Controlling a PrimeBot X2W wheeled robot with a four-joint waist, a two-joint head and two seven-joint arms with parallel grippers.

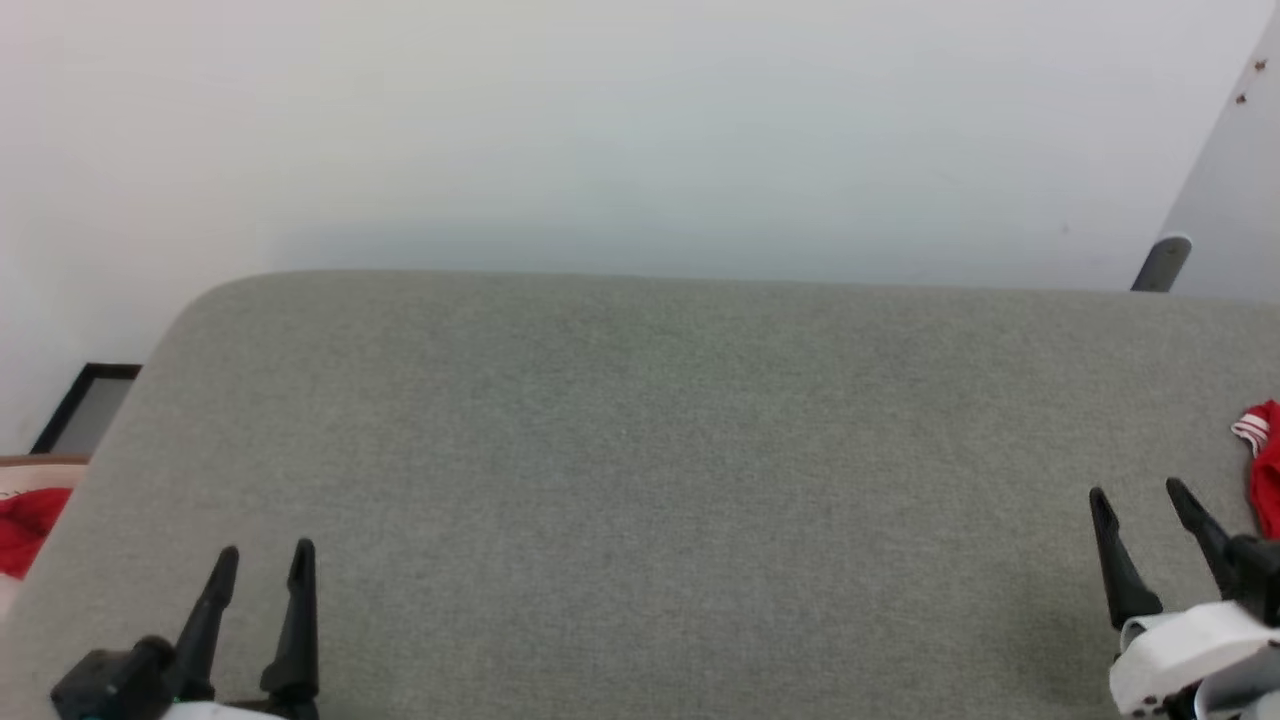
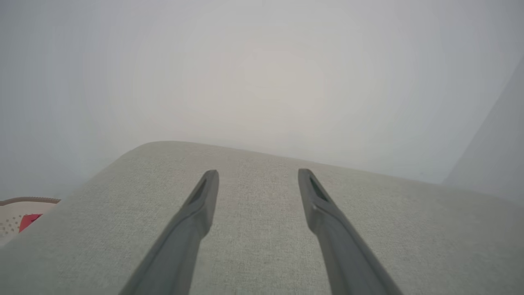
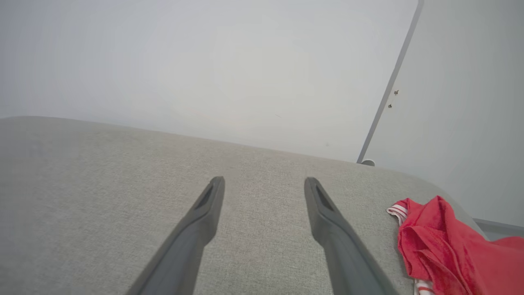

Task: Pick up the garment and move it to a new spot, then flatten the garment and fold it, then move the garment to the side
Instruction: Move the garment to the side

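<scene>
The garment (image 3: 442, 241), bright red with a red-and-white striped band, lies crumpled at the right end of the grey fabric surface (image 1: 650, 470). In the head view just its edge (image 1: 1265, 460) peeks in at the right border. My right gripper (image 1: 1140, 495) hovers open just left of it, fingers apart and empty; in the right wrist view the gripper (image 3: 264, 180) points past the garment's left side. My left gripper (image 1: 265, 555) is open and empty at the lower left, over bare fabric (image 2: 258, 173).
A pale wall (image 1: 640, 130) runs behind the surface. A door (image 3: 470, 102) with a stopper (image 1: 1162, 262) stands at the back right. Off the left end sit a small red cloth (image 1: 25, 525) and a dark-framed panel (image 1: 88, 405).
</scene>
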